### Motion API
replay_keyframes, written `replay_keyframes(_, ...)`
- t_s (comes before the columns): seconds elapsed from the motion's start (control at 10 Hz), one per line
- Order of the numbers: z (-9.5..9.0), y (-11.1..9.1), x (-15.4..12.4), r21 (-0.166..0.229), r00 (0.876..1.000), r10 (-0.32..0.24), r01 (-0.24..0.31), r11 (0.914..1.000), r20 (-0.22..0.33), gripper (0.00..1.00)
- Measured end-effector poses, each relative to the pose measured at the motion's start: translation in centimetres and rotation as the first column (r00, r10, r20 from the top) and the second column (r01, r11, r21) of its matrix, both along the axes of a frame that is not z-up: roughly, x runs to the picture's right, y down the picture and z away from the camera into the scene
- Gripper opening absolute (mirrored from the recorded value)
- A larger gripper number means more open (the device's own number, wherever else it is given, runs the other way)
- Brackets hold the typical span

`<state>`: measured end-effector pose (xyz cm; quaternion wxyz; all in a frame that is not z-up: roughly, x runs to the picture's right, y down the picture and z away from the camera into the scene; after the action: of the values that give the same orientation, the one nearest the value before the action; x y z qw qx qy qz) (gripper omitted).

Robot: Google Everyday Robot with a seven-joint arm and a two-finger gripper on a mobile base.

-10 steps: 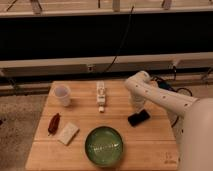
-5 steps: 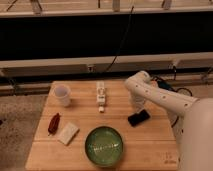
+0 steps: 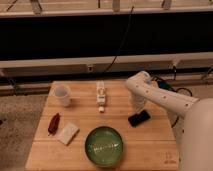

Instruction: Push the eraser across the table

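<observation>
- Almost no change is seen against the views of half a second and a second ago: the eraser lies at the same spot, right of centre in the frame, tilted with its right end slightly higher.
- The white arm is held in the same bend, reaching in from the lower right of the frame and folding down at an elbow near the upper right part of the table.
- The gripper is found just above the eraser in the frame, at the end of the downward link; whether contact is made cannot be told, and the state of the hand cannot be told either.
- The pause is judged to mean that the push has not yet taken effect: the eraser is not displaced, so most of the task is left.
- The green bowl sits at lower centre, the cup at upper left, the dark red thing and the cream block at lower left, and a small white object at upper centre; none is seen to have shifted.
- A push toward the left is judged to risk meeting the bowl or the white object.
</observation>
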<state>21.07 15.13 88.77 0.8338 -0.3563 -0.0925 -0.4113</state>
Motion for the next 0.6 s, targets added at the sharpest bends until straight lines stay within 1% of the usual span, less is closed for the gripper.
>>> replay_keyframes(0.6,-0.02,0.17,0.47,-0.008,1.0,-0.005,0.005,1.0,0.006,0.01)
